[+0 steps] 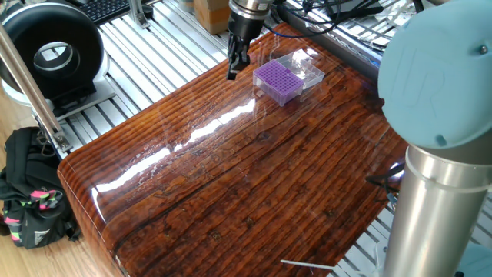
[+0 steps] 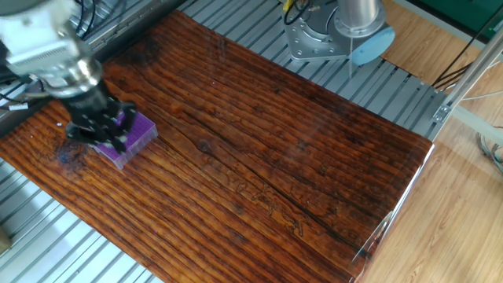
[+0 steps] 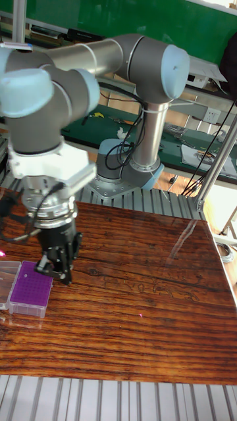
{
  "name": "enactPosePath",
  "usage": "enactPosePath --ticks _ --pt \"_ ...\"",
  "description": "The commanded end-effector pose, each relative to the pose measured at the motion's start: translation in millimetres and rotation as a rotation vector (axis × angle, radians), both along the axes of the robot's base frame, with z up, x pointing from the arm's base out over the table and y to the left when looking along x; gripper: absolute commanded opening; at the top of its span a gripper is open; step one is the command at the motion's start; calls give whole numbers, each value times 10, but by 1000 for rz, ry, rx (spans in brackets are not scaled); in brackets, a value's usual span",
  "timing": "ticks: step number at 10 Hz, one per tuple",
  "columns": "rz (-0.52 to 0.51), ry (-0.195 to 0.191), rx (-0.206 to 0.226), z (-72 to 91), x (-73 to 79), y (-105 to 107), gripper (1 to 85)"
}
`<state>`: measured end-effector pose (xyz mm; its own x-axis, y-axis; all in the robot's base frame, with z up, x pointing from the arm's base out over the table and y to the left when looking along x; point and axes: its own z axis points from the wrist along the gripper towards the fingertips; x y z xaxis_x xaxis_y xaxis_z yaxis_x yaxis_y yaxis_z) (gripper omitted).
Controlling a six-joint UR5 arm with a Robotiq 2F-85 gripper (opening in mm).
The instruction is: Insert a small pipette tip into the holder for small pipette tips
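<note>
The holder for small pipette tips is a purple rack with a fine hole grid, standing near the far end of the wooden table. Its clear lid lies open behind it. My gripper hangs just left of the rack, fingers pointing down and drawn together. In the other fixed view the gripper overlaps the holder. The tall fixed view has the gripper just above and right of the holder. The small pipette tip is too small to make out in any view.
A black round device and a black bag sit off the table's left side. The arm's base is bolted to the slatted aluminium frame beyond the wood. Cables run behind the holder.
</note>
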<state>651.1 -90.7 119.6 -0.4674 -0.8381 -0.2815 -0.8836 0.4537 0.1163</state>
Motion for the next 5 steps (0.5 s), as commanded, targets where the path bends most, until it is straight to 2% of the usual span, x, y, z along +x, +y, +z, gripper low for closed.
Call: enactPosePath --ticks 1,3,5 --pt "12 22 53 -43 -150 -487 10" --pt "16 33 38 -107 -208 -586 10" --pt "14 40 25 -96 -197 -578 10"
